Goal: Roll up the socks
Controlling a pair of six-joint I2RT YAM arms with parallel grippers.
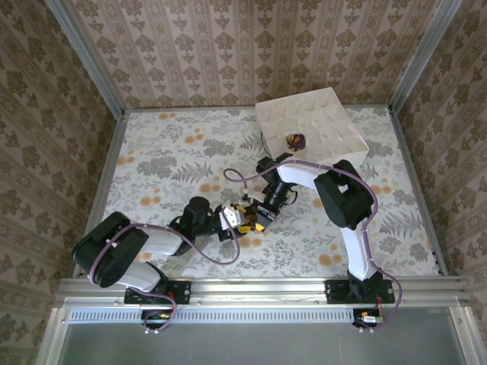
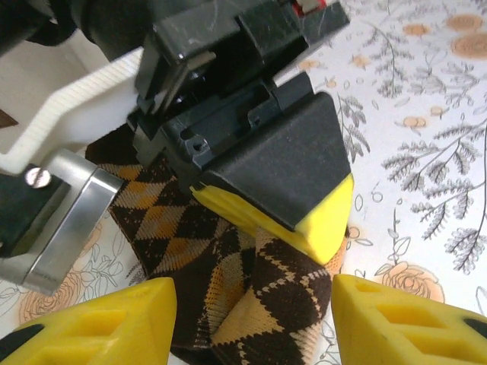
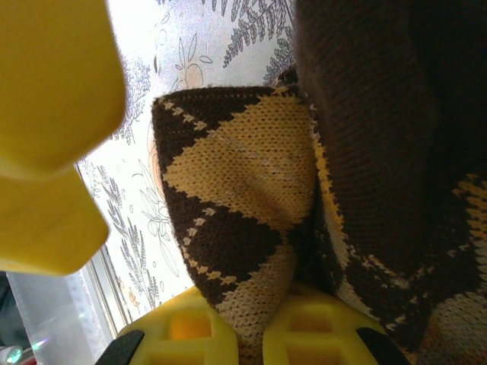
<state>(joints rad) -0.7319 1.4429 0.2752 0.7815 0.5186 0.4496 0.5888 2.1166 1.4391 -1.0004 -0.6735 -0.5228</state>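
The brown sock (image 2: 251,289) with orange-yellow diamond checks lies bunched and folded on the floral table, between the two grippers at the table's middle (image 1: 247,222). My left gripper (image 2: 251,323) is open, its yellow fingertips (image 2: 114,319) standing either side of the sock's near fold. My right gripper (image 3: 262,338) is shut on a fold of the brown sock (image 3: 243,175) from the opposite side; its black and yellow finger (image 2: 319,220) rests on the fabric. The purple striped sock (image 1: 294,141) sits as a small ball inside the white box.
The white box (image 1: 335,114) stands open at the back right, close behind the right arm's elbow (image 1: 346,194). Patterned walls and metal rails (image 1: 114,152) enclose the table. The left gripper's yellow fingers (image 3: 53,91) hang close at the upper left of the right wrist view.
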